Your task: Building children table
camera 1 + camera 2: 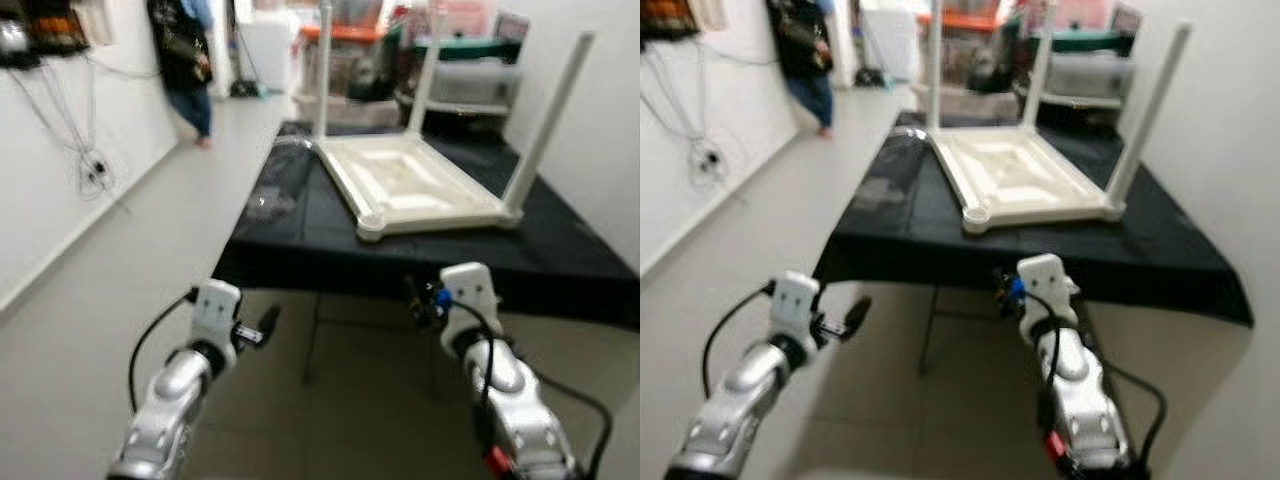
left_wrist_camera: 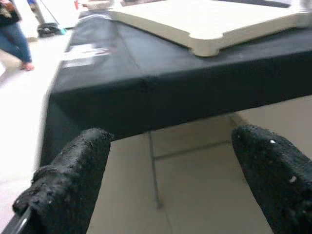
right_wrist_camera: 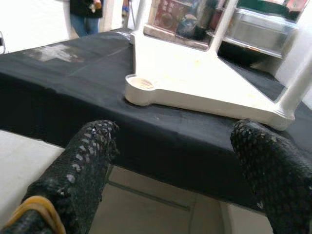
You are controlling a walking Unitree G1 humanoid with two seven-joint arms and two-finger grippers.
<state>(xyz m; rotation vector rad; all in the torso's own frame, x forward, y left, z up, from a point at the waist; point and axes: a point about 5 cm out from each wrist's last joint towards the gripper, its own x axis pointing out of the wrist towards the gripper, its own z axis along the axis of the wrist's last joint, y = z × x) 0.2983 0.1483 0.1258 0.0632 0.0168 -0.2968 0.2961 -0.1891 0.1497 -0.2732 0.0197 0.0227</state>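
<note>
A long work table draped in black cloth (image 1: 300, 225) runs from near to far through the middle of the scene, with pale grey floor on its left. On its near right part lies the cream plastic children's table top (image 1: 410, 180), upside down, with three white plastic legs (image 1: 548, 125) standing up from its corners. The near left corner is an empty round socket (image 3: 141, 84), so by my reading one leg is yet to be fitted; no loose leg can be made out. Far left, a person in dark top and jeans (image 1: 185, 60) stands by the wall.

Both arms are raised short of the near cloth edge. The left gripper (image 2: 168, 190) has its fingers spread apart, holding nothing, and the right gripper (image 3: 180, 165) is likewise released and empty, aimed toward the empty socket.

Risks: reaching in could snag the hanging cloth and drag the top, or knock the near right leg loose; blur makes aim uncertain.
</note>
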